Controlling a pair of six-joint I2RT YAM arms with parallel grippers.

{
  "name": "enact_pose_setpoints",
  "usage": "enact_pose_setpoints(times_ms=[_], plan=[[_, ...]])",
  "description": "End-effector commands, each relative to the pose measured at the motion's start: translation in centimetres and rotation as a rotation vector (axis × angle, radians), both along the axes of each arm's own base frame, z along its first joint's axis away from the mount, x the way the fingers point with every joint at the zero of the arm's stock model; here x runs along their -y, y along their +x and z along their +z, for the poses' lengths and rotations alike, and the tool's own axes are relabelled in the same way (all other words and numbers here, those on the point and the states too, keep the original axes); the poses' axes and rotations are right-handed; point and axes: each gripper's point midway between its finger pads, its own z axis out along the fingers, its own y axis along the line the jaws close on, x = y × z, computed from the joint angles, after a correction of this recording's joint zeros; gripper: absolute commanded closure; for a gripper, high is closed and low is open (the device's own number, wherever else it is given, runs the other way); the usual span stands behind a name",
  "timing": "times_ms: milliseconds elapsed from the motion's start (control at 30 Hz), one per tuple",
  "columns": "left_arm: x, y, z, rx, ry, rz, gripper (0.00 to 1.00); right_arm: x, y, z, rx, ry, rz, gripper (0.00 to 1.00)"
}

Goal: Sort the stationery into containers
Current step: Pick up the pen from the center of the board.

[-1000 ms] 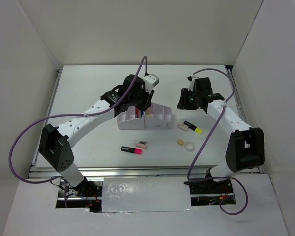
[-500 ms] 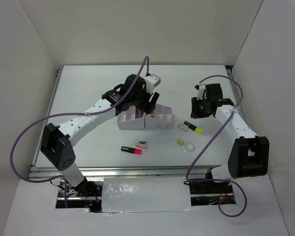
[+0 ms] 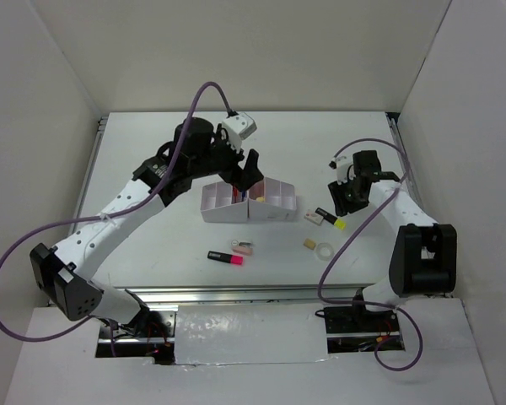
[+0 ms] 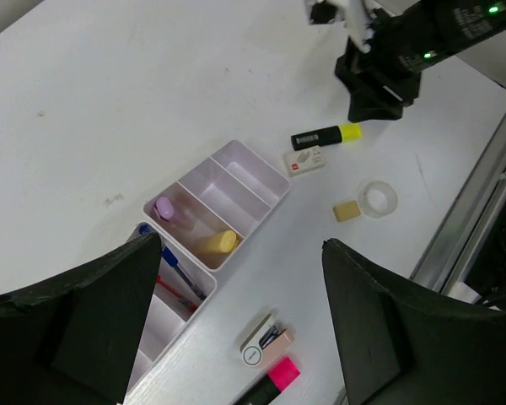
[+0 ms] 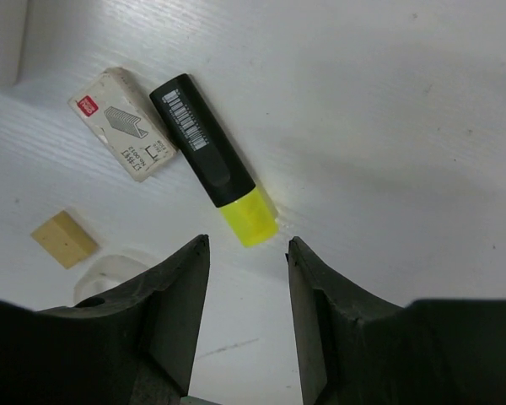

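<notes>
White table (image 3: 152,169), white walls (image 3: 253,51); your left gripper (image 4: 240,245) gapes empty, right gripper (image 5: 247,245) parted over black-yellow highlighter (image 5: 211,160), staple box (image 5: 122,125) upper left.

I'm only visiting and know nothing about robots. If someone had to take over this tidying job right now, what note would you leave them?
Left gripper: open, empty, above the white organiser.
Right gripper: open, empty, hovering at the black-yellow highlighter's yellow end.
Done: purple marker, cream stick and blue pen are in the organiser.
Left, on the table: the black-yellow highlighter, white staple box, tan eraser and tape ring to the organiser's right; black-pink highlighter and small pink item in front of it.
</notes>
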Motion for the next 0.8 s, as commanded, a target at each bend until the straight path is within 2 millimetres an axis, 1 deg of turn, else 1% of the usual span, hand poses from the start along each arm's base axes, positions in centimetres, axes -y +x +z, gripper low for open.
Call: enact_pose_setpoints(times_ms=[0,67,133,167,233,367,500,567,600,633,667,700,733,767], plan=[[-0.2,-1.1,0.2,0.001,-0.025,-0.051,0.11,0.0,-0.7,-2.1,-0.059,-0.077,0.080,0.50],[-0.7,-1.5,0.2,-0.006,-0.027,-0.062,0.08,-0.1,-0.7,-2.7,-0.075,-0.092,0.095,0.48],[-1.0,-1.9,0.0,-0.019,-0.033,-0.093,0.01,-0.2,-0.8,-3.6,-0.101,-0.098,0.115,0.47],[-1.3,-2.1,0.2,-0.018,-0.043,-0.106,0.01,-0.3,-0.7,-3.7,-0.103,-0.104,0.122,0.47],[-1.6,-2.4,0.0,-0.034,-0.056,-0.128,0.01,-0.4,-0.6,-4.5,-0.122,-0.118,0.133,0.47],[-2.3,-2.4,0.1,-0.041,-0.064,-0.123,0.01,-0.9,-0.4,-5.8,-0.150,-0.147,0.166,0.48],[-3.2,-2.3,-0.1,-0.040,-0.067,-0.105,0.01,-1.3,0.0,-6.5,-0.161,-0.168,0.184,0.55],[-3.5,-2.6,-0.3,-0.041,-0.071,-0.107,0.01,-1.3,0.1,-6.9,-0.176,-0.178,0.191,0.57],[-3.7,-2.6,-0.4,-0.041,-0.069,-0.105,0.01,-1.2,0.1,-7.0,-0.182,-0.185,0.191,0.60],[-3.9,-2.8,-0.1,-0.031,-0.074,-0.106,0.01,-1.3,0.2,-7.1,-0.181,-0.187,0.193,0.62],[-4.0,-2.9,-0.6,-0.034,-0.068,-0.108,0.01,-1.2,0.2,-7.1,-0.188,-0.186,0.189,0.64],[-4.2,-2.9,-0.7,-0.029,-0.067,-0.103,0.01,-1.1,0.2,-7.0,-0.185,-0.186,0.186,0.71],[-4.3,-3.0,-0.4,-0.015,-0.069,-0.104,0.01,-1.0,0.2,-6.9,-0.184,-0.184,0.185,0.76],[-4.5,-3.1,-0.7,-0.008,-0.059,-0.112,0.01,-1.0,0.1,-6.4,-0.177,-0.180,0.179,0.85]])
